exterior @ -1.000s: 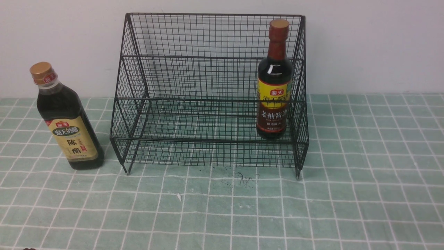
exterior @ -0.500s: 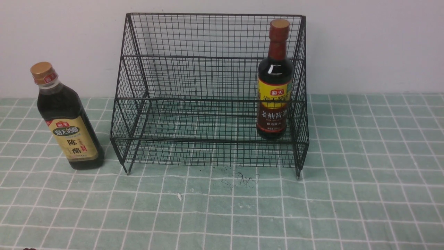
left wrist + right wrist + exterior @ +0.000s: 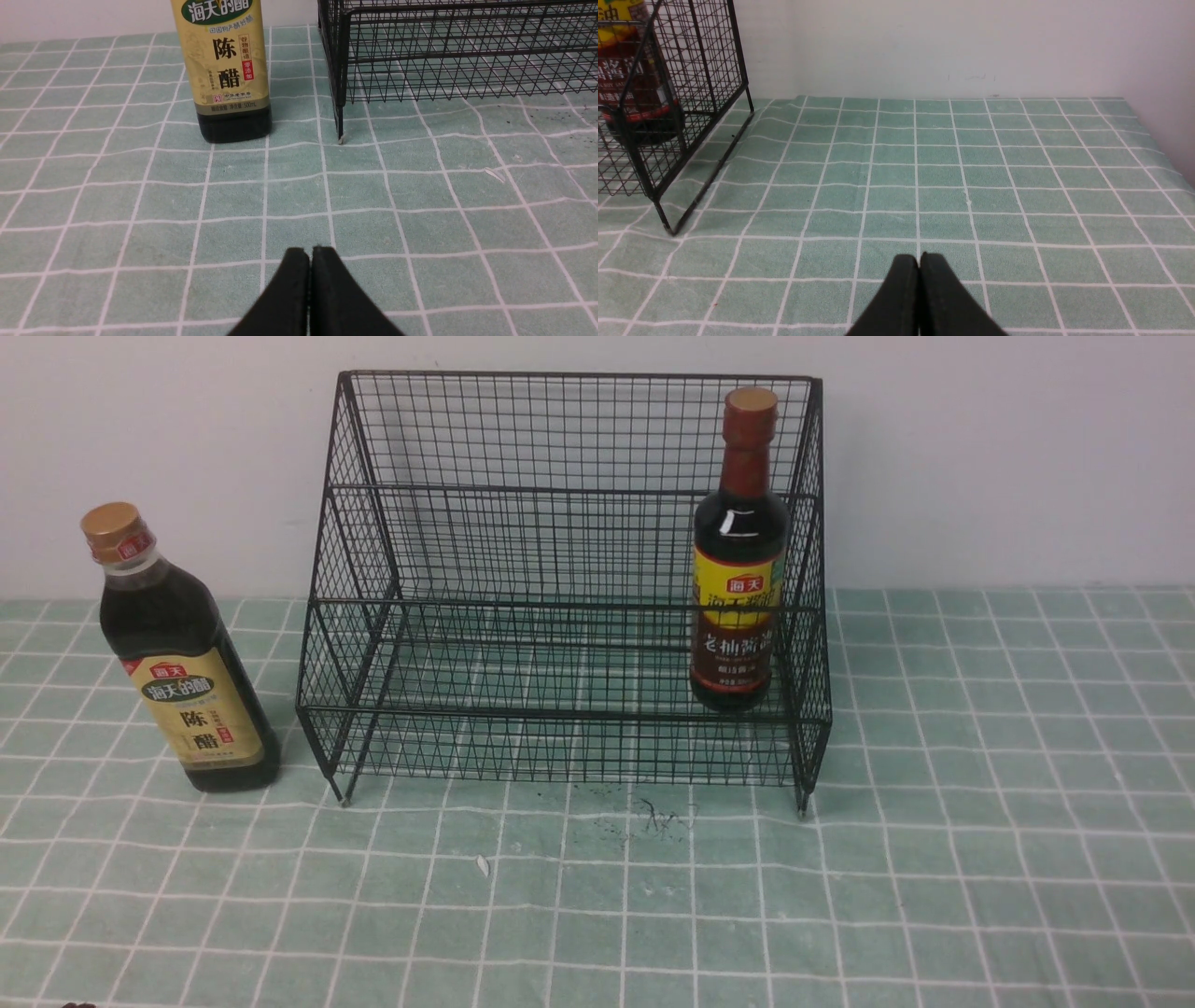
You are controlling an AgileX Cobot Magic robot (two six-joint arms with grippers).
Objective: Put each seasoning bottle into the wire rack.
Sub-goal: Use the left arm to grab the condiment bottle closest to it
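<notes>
Nothing had shifted: our left gripper and right gripper stayed closed and empty; the slim bottle stood in the wire rack, right end, while the gold-capped bottle still waited outside, left

Green checked tablecloth, white wall

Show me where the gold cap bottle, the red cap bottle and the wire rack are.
gold-cap bottle (image 3: 194,709): front view, on its tan label
red-cap bottle (image 3: 738,581): front view, on its yellow label
wire rack (image 3: 560,747): front view, on its front mesh
</notes>
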